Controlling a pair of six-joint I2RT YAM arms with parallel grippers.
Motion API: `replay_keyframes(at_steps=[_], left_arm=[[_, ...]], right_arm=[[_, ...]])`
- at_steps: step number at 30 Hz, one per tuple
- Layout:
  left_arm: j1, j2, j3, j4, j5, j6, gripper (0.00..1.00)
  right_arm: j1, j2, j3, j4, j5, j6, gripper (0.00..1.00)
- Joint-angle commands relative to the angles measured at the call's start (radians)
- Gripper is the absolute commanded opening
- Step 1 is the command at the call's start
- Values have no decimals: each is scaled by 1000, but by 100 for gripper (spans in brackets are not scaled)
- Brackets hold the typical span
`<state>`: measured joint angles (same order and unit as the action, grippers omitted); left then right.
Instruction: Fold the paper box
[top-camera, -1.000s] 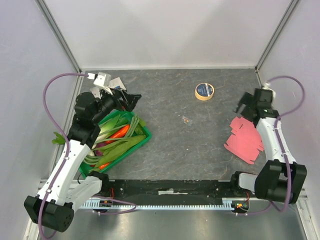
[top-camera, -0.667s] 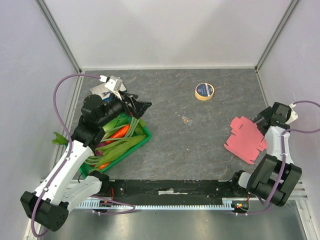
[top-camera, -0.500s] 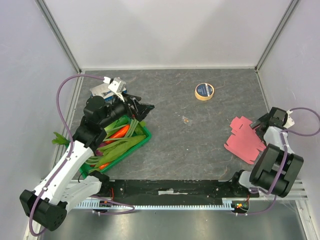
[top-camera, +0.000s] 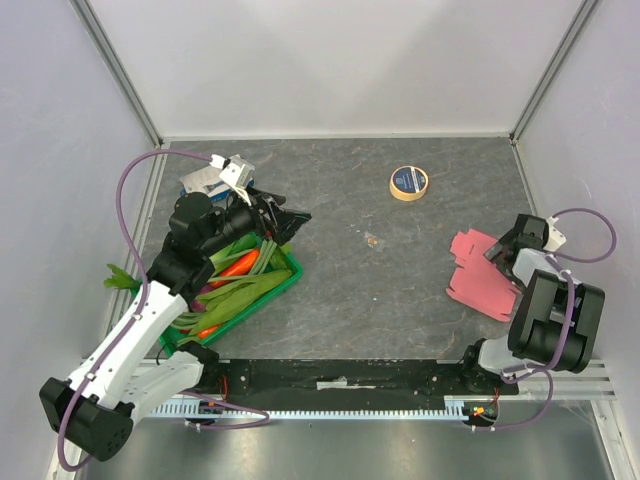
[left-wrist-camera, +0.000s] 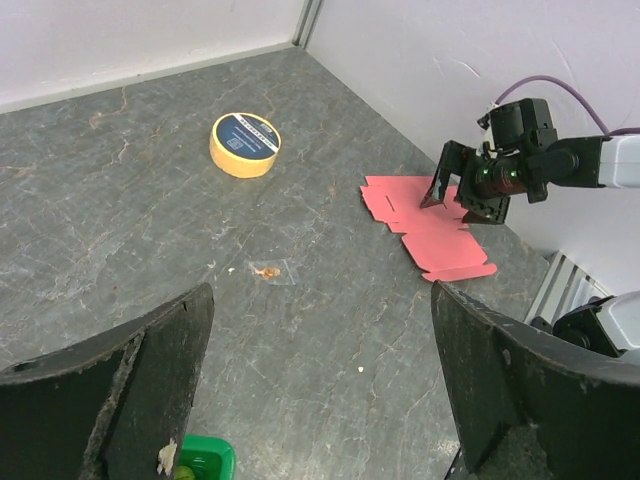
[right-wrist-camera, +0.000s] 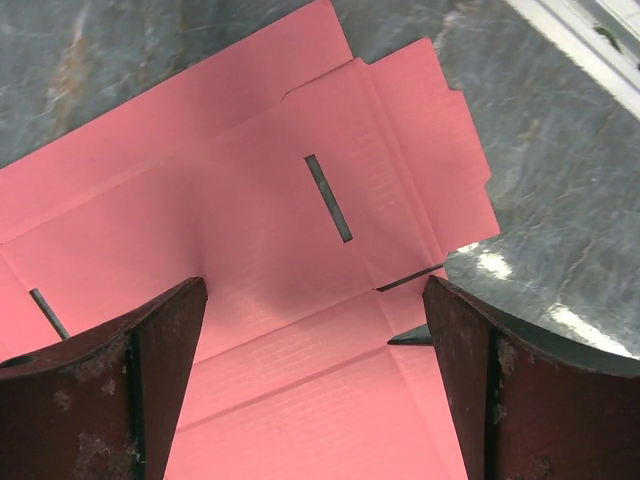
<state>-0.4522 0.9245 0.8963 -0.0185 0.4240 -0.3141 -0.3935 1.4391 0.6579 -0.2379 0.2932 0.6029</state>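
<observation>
Grey stone-patterned bench (top-camera: 380, 290) carries the flat pink paper box (top-camera: 480, 282) at its right side, unfolded with its flaps spread, well apart from a roll of tape (top-camera: 408, 183) and a green crate (top-camera: 292, 268) of vegetables on the left. The right hand (top-camera: 503, 250) hangs low over the box's far edge, fingers spread wide and gripping nothing. The left hand (top-camera: 290, 218) hovers above the crate's far corner, likewise wide open.
</observation>
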Motion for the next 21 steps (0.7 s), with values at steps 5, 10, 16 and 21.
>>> replay_keyframes(at_steps=[5, 10, 16, 21], left_arm=[[-5, 22, 3, 46, 33, -3, 95], [-5, 77, 9, 35, 58, -19, 93], [-86, 213, 21, 28, 62, -112, 86], [-249, 430, -20, 135, 45, -284, 81]], right_arm=[[168, -32, -76, -27, -130, 138, 98], [261, -54, -104, -34, -196, 189, 98], [309, -135, -162, -29, -291, 233, 98], [315, -213, -227, 6, -400, 271, 97]])
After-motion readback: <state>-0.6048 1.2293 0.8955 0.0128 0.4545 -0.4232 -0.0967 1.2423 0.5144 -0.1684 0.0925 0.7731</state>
